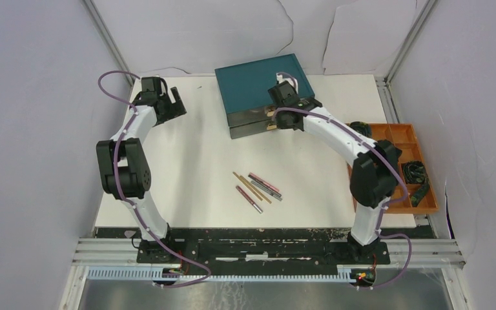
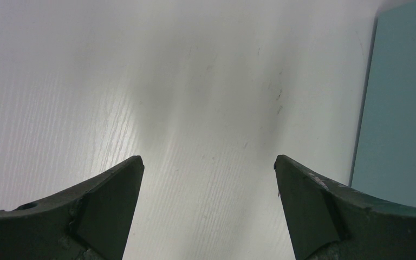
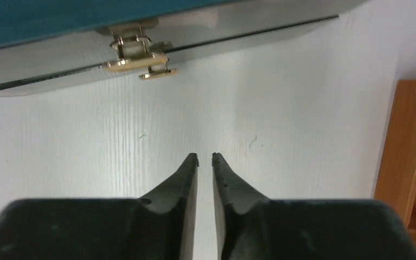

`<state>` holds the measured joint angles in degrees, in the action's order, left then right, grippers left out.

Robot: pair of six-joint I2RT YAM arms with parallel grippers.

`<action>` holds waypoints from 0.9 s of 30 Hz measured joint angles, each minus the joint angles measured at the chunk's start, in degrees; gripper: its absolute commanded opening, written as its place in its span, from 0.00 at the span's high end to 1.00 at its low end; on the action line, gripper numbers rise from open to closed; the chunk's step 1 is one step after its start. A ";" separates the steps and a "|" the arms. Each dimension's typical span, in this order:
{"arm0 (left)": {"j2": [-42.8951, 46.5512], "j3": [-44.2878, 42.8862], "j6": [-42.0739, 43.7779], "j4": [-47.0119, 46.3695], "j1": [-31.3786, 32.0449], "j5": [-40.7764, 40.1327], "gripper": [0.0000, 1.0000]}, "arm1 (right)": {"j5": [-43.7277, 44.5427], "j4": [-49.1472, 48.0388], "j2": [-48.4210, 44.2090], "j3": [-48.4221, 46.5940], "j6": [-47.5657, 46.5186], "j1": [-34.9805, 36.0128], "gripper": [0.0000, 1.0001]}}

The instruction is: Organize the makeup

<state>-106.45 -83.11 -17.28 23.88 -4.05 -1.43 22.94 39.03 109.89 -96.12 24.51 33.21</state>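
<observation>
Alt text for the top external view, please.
Two robot arms over a white table: the right gripper at the front of a teal drawer box, the left gripper open over bare tabletop. Thin pencils lie mid-table; an orange tray sits far right.

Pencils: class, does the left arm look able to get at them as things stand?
Probably yes. The pencils lie uncovered on the table, nothing between, and the left gripper is open and empty.

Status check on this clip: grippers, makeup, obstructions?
Left gripper open, empty, over table. Right gripper shut, empty, facing latch of drawer box. Pencils loose mid-table, untouched. Nothing blocking them.
</observation>
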 measured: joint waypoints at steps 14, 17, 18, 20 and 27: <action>-1.07 -0.39 0.00 0.02 0.00 0.13 0.02 | -18.16 -26.27 -20.92 41.35 24.26 -3.82 0.37; -1.07 -0.39 0.00 0.00 0.00 0.13 0.02 | -20.24 -34.56 -17.14 43.65 29.70 -4.37 0.34; -1.07 -0.39 0.00 0.02 0.00 0.13 0.02 | -20.68 -37.38 -15.96 43.76 31.41 -4.57 0.33; -1.09 -0.39 -0.02 0.02 0.00 0.11 0.02 | -21.31 -45.07 -13.33 44.04 35.63 -5.03 0.31; -1.31 -0.39 0.00 0.02 0.00 0.04 0.02 | -21.64 -67.23 -0.48 43.71 47.41 -8.02 0.29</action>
<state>-107.77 -83.50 -17.28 23.90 -4.05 -1.39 1.30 -28.21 109.40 -52.40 71.92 25.19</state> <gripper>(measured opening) 0.982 0.703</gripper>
